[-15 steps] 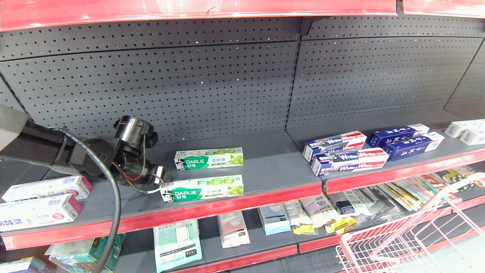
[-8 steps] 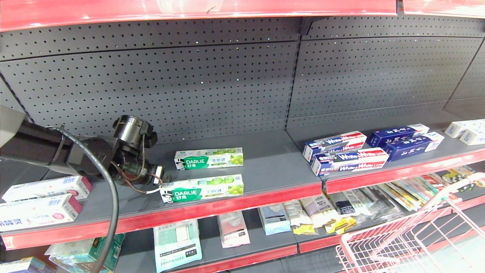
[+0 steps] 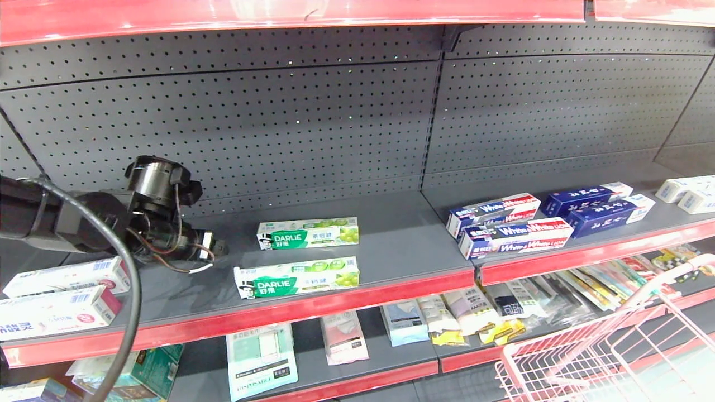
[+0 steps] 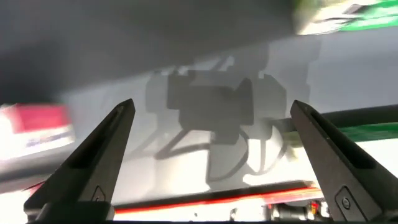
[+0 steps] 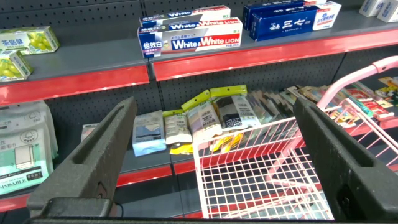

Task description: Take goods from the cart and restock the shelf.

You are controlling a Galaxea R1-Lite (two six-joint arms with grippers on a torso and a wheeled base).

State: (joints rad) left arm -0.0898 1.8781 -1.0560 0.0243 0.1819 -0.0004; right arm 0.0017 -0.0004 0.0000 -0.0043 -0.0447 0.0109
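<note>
Two green toothpaste boxes lie on the grey shelf (image 3: 402, 245): the rear box (image 3: 307, 233) and the front box (image 3: 296, 277) near the red edge. My left gripper (image 3: 217, 249) hovers over the shelf just left of the front box, apart from it. In the left wrist view the left gripper (image 4: 212, 109) is open with nothing between its fingers (image 4: 93, 168), and a green box (image 4: 329, 15) shows at the edge. My right gripper (image 5: 214, 106) is open and empty above the pink wire cart (image 5: 261, 168), facing the shelves.
White-and-red boxes (image 3: 56, 304) lie at the shelf's left end. Blue-and-white boxes (image 3: 514, 226), dark blue boxes (image 3: 597, 206) and white boxes (image 3: 687, 192) fill the right bay. Packets (image 3: 463, 312) lie on the lower shelf. The pink cart (image 3: 614, 346) stands at the lower right.
My left arm has drawn back to the left and slightly up, away from the front green box's left end. The box stays on the shelf.
</note>
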